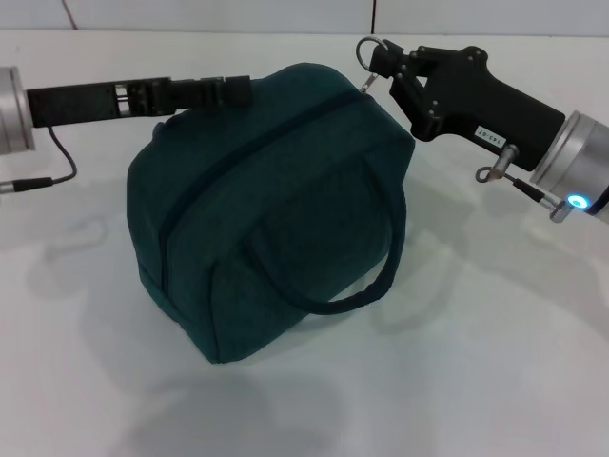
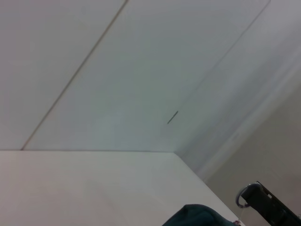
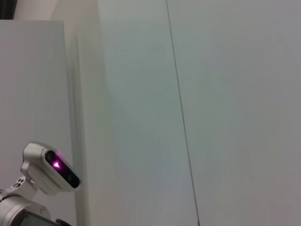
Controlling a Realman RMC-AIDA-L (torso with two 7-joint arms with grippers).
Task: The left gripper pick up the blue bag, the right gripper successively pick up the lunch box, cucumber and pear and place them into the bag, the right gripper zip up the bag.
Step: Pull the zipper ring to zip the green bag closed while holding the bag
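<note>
Head view. The blue bag (image 1: 271, 209) sits mid-frame on the white table (image 1: 495, 362), tilted, its zip line running from the lower left of the bag up toward the upper right corner. One loop handle (image 1: 366, 276) hangs down the near face. The bag looks zipped along the length I can see.

My left gripper (image 1: 224, 90) comes in level from the upper left of the frame, fingers drawn close together at the bag's top left edge, touching the fabric there; whether they pinch cloth or a handle I cannot tell, since the tips are partly hidden behind the bag's shoulder.

My right gripper (image 1: 379, 59) reaches in from the upper right, fingers narrowed on the metal ring zip pull (image 1: 369, 48), which stands just off the bag's top right corner. A blue light (image 1: 577, 201) glows on that arm's silver joint at the right edge.

Left wrist view. Mostly white wall and table. At the bottom edge, a dark teal hump of the bag (image 2: 195, 216); at lower right the ring pull (image 2: 243, 195) with the black tip of my right gripper (image 2: 270, 209) on it.

Right wrist view. White panels only; at lower left, my left arm's wrist camera with a pink light.
</note>
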